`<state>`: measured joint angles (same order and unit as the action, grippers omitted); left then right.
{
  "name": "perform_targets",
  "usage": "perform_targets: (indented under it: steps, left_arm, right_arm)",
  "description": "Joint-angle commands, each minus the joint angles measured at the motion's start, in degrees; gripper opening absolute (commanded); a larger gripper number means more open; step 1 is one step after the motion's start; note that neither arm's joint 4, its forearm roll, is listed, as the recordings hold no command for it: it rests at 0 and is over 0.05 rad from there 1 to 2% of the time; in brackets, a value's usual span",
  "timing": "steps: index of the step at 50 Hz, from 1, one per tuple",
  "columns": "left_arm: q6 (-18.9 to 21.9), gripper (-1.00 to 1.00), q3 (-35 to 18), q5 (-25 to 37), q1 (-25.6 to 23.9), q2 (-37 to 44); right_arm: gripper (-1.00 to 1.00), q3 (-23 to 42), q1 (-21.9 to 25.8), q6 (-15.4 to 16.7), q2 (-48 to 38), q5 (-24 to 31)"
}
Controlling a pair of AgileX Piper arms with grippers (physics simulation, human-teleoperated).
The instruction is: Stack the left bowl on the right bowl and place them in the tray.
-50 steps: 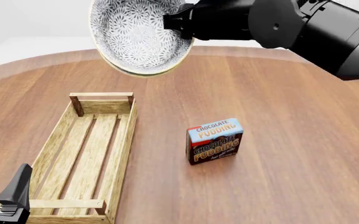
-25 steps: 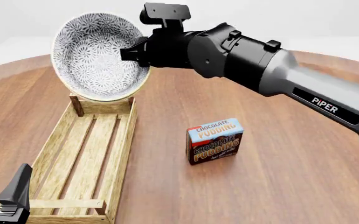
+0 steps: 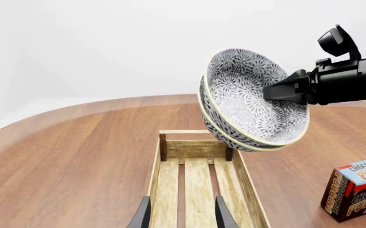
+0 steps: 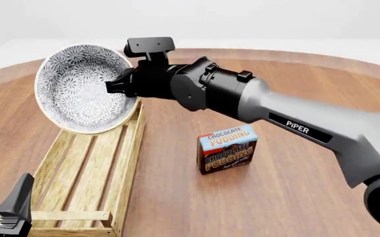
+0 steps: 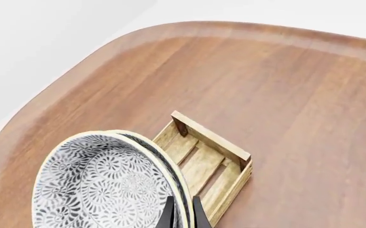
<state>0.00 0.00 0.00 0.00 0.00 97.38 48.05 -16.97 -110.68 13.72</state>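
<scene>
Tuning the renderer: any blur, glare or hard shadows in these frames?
Front view: right arm's forearm sharp, "PIPER" lettering legible; chocolate pudding box sharp, only a soft shadow under it. Left wrist view: stacked patterned grey-white bowls crisp, no glare. Right wrist view: slatted light-wood tray sharp, lighting flat.

Two nested bowls [image 4: 78,89], white with dense grey floral pattern inside and cream rims, one seated in the other. Stack is tilted steeply on edge, opening facing the camera side, held by the rim in the right hand [image 4: 114,88], airborne above the far end of the tray [image 4: 121,173]. Tray: long light-wood slatted crate, darker corner posts, flat on the counter [image 4: 308,207], left side.
</scene>
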Motion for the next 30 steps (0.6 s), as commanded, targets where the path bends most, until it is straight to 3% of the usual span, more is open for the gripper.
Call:
perform_targets:
  steps: [1, 30]
  left_arm:
    - [0.0, 1.00, 0.0, 0.0, 0.0, 0.0]
    - [0.0, 1.00, 0.0, 0.0, 0.0, 0.0]
  right_arm:
    - [-1.00, 0.2, 0.9, -0.8, -1.1, -1.7]
    - [-1.00, -0.2, 1.3, -1.6, -6.1, -7.1]
